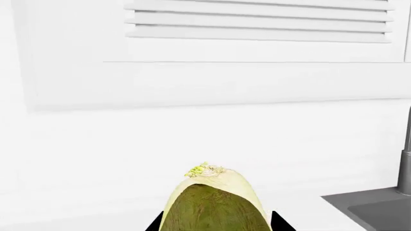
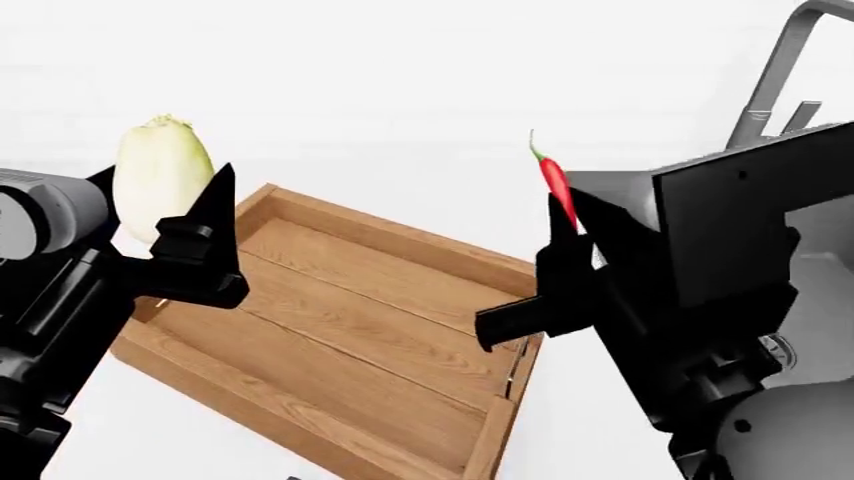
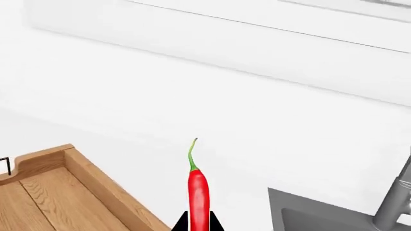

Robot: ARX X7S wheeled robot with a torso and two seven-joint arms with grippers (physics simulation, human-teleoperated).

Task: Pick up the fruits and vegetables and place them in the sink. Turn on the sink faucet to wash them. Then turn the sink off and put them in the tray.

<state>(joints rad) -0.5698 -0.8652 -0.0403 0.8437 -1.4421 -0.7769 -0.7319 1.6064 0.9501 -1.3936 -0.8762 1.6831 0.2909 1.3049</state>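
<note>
Both tools (image 2: 187, 235) (image 2: 561, 270) raised, clamped.

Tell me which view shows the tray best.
The head view: the tray spans the frame between both grippers, with most of its rim and plank floor visible and nothing lying in the part shown. The right wrist view catches only one corner. The left wrist view shows none of it.

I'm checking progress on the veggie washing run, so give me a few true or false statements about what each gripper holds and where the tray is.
1. The left gripper holds the pale root vegetable. True.
2. The chili pepper lies in the wooden tray. False: the right gripper holds it up in the air.
3. The tray has nothing in it. True.
4. The chili's green stem points downward. False: it points up.
5. The faucet stands to the robot's left. False: it is on the right.
</note>
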